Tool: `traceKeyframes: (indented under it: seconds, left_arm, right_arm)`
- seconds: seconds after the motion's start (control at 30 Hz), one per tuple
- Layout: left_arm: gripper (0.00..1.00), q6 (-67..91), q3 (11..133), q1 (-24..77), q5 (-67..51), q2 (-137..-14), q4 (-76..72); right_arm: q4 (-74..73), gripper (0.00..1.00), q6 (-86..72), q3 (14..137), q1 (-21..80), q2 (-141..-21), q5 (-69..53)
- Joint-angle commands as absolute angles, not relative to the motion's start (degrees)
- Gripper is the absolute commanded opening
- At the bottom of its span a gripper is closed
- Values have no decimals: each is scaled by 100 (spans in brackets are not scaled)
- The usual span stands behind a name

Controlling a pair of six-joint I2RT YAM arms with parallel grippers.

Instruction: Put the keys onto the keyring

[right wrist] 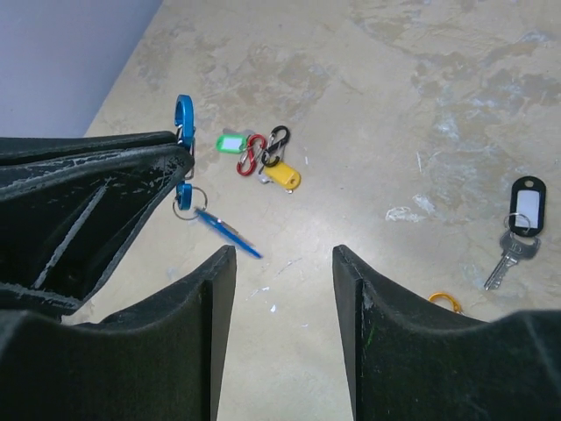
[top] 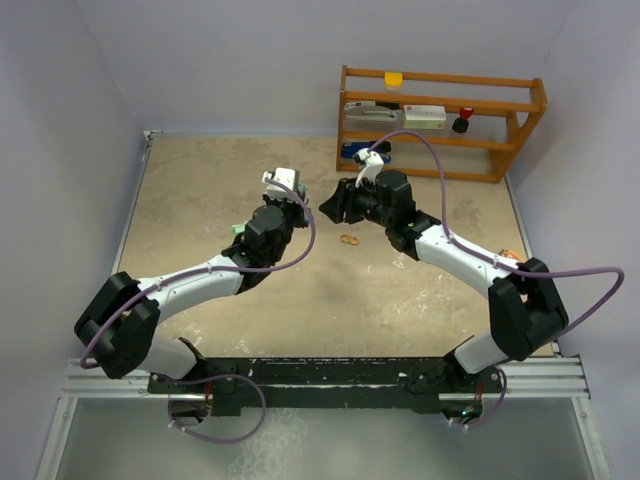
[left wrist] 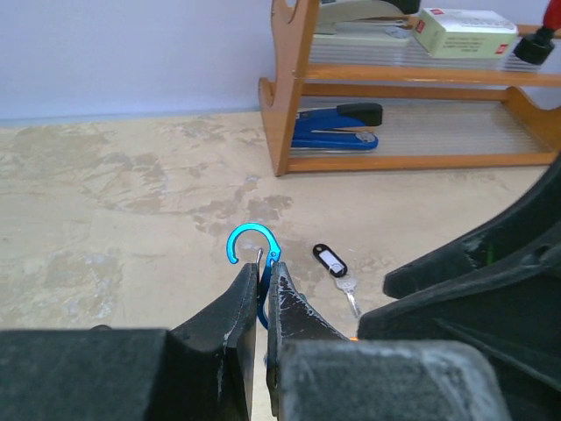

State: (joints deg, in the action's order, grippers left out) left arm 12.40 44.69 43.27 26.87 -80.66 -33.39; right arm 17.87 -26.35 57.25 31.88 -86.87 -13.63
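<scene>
Clearance, table (top: 200, 200):
- Centre: left gripper (left wrist: 265, 274) & right gripper (right wrist: 283, 254) tip to tip, near; each bars the other's way fwd. Blue keyring clip (left wrist: 248, 241) juts from left tips; blue tag (right wrist: 226, 231) slants just ahead of one right finger.
- Btwn right fingers: wide gap, bare top beyond.
- Past left gripper: green tag (right wrist: 230, 142), red hook (right wrist: 250, 154), black hook (right wrist: 277, 140), yellow tag (right wrist: 282, 174) bunched, no passage btwn.
- Opposite side of gap: black tag w/ key (right wrist: 524, 206), orange hook (right wrist: 445, 303), apart; bare strip btwn these & bunch.
- Far right corner: wooden rack (top: 440, 120) blocks back edge.
- Far left: bare top.
</scene>
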Motion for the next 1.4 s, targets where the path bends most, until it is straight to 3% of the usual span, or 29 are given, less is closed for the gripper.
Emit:
traceKeyframes:
  seconds: [0.0, 0.37, 0.77, 0.9, 1.07, 1.17, 1.37]
  left_arm:
    - [0, 1135, 4488, 4338, 3185, -8169, -3415]
    - [0, 1594, 4443, 3799, 3175, -9177, -3489]
    - [0, 2242, 4756, 3295, 3057, -9981, -3142]
    - [13, 2283, 4840, 3245, 3054, -10035, -3029]
    - [44, 2332, 4845, 3234, 3135, -9926, -2944]
    - [56, 2353, 4855, 3234, 3173, -9776, -2854]
    - [61, 2358, 4982, 3234, 3227, -9394, -2431]
  right_arm:
    - [1657, 51, -2559, 5894, 3217, -8402, -917]
    - [1232, 55, -2384, 6004, 3208, -8394, -380]
    - [-556, 62, -2355, 7044, 3164, -9330, 720]
    - [-624, 62, -2364, 7107, 3155, -9456, 710]
    - [-847, 63, -2323, 7221, 3131, -9598, 806]
    - [-1157, 65, -2284, 7436, 3096, -9799, 726]
    - [-1889, 72, -2050, 7828, 3038, -10243, 528]
